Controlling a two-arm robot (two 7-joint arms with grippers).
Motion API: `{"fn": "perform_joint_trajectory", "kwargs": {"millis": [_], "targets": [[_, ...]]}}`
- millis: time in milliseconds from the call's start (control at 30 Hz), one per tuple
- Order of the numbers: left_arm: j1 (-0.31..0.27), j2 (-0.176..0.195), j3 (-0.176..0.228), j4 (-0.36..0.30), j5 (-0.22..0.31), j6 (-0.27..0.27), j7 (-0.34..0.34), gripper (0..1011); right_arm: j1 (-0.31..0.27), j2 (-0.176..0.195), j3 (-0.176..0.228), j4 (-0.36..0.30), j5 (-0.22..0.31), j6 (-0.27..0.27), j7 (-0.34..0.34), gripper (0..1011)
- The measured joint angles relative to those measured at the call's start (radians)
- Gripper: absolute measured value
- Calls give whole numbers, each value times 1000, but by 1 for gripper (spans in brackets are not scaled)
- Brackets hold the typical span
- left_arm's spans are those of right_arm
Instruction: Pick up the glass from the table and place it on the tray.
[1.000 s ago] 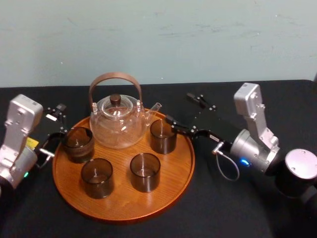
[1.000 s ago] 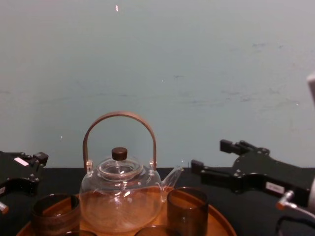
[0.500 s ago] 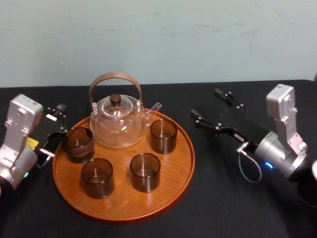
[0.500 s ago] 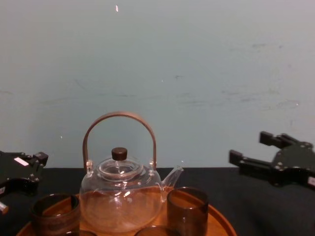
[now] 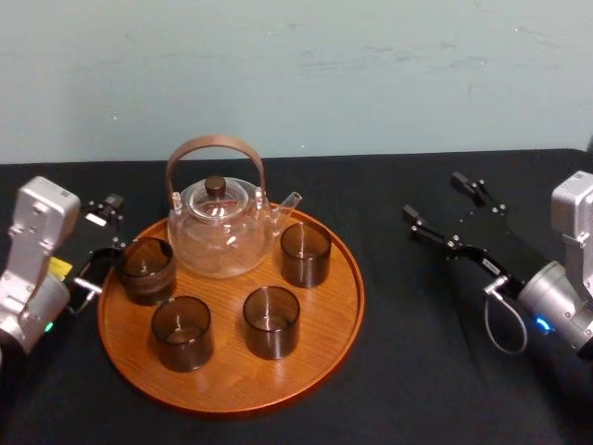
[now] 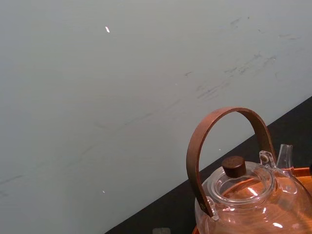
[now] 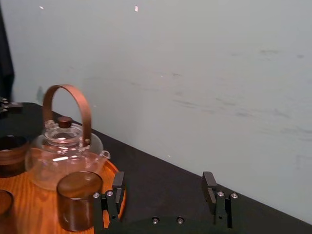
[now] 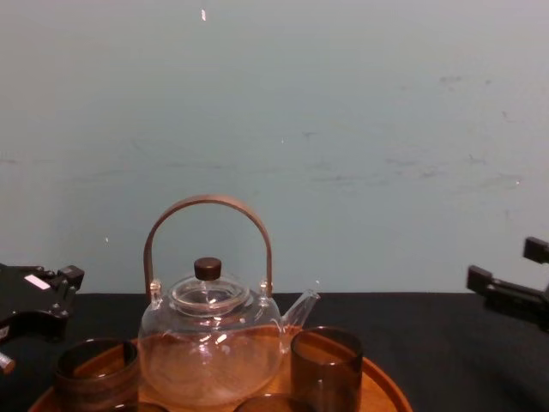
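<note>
withdrawn far rightward with the right claw (image 5: 433, 195) since 1 s ago, spread wide, empty, well apart from the tray (image 5: 324, 315). leaves the glass (image 5: 305, 253) upright on it, just beside the teapot (image 5: 220, 236) spout. probably done: keep retreating level, clear of the rim. ample bare surface (image 5: 417, 371) there. left claw (image 5: 107, 230) parked shut by the left rim.

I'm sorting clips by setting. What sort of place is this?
Likely a robot lab bench, not a home: black-covered table against a bare wall, a tray with teapot and glasses, left gripper and right gripper flanking it.
</note>
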Motion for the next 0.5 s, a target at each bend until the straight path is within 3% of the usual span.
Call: {"fn": "perform_joint_trajectory", "kwargs": {"millis": [500], "targets": [[0, 0, 0, 0, 0, 0, 0, 0, -52, -19, 57, 19, -70, -9, -87, 1002]]}}
